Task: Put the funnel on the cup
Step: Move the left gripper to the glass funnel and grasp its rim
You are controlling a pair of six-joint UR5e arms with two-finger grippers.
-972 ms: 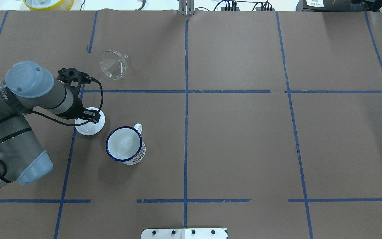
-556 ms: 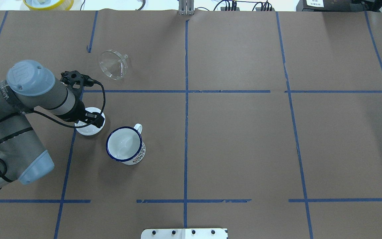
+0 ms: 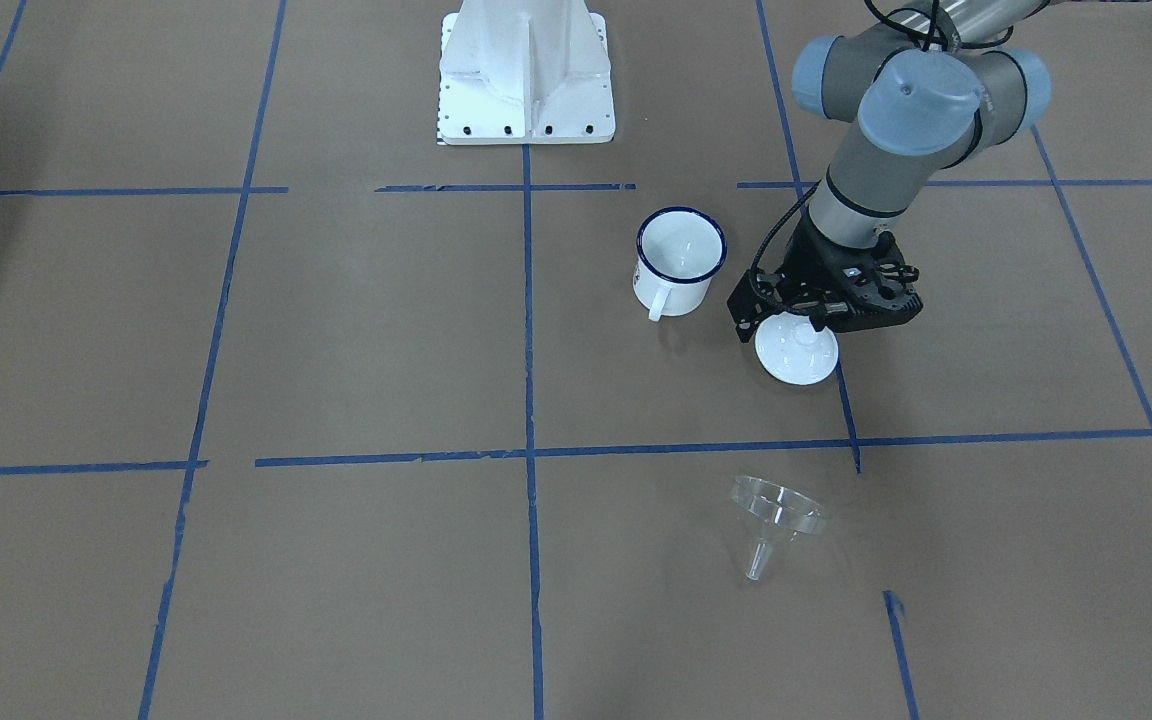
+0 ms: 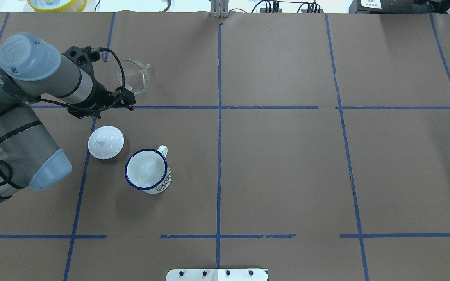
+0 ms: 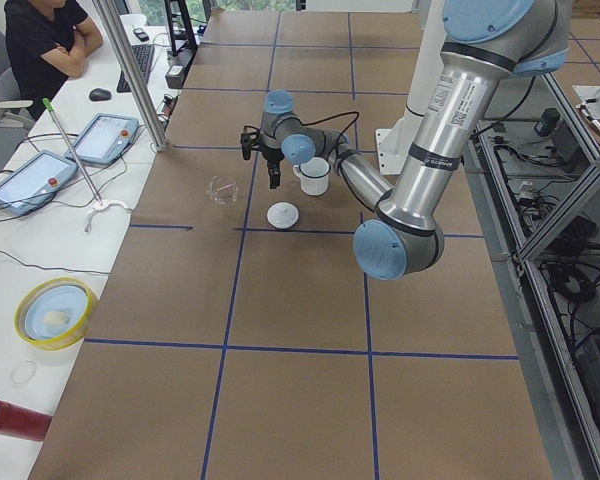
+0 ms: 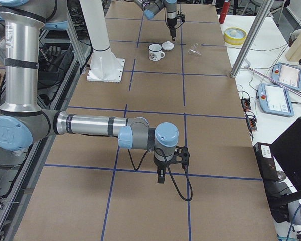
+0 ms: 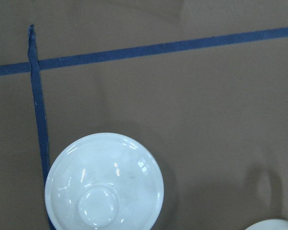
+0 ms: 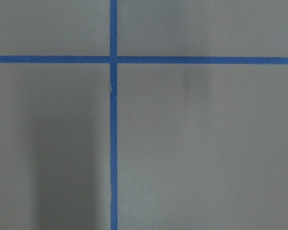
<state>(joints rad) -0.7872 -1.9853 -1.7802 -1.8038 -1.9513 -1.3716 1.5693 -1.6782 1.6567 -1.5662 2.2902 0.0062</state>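
Observation:
The clear funnel (image 4: 133,76) lies on its side at the far left of the table; it also shows in the front view (image 3: 771,520). The white cup (image 4: 147,169) with a blue rim stands upright, with its handle toward the funnel (image 3: 681,255). My left gripper (image 4: 112,110) hangs above the table between the funnel and a white knobbed lid (image 4: 106,142). In the front view my left gripper (image 3: 781,322) looks open and empty. My right gripper (image 6: 160,178) shows only in the exterior right view, far from these things, and it is open and empty.
The lid (image 7: 104,182) lies flat just left of the cup, on a blue tape line. The robot's white base plate (image 3: 526,70) is at the near edge. A yellow bowl (image 4: 57,4) sits beyond the far edge. The right wrist view shows only paper and tape.
My left gripper has risen off the lid and moved away from me toward the funnel. The lid stays on the table, now uncovered. Cup and funnel have not moved.

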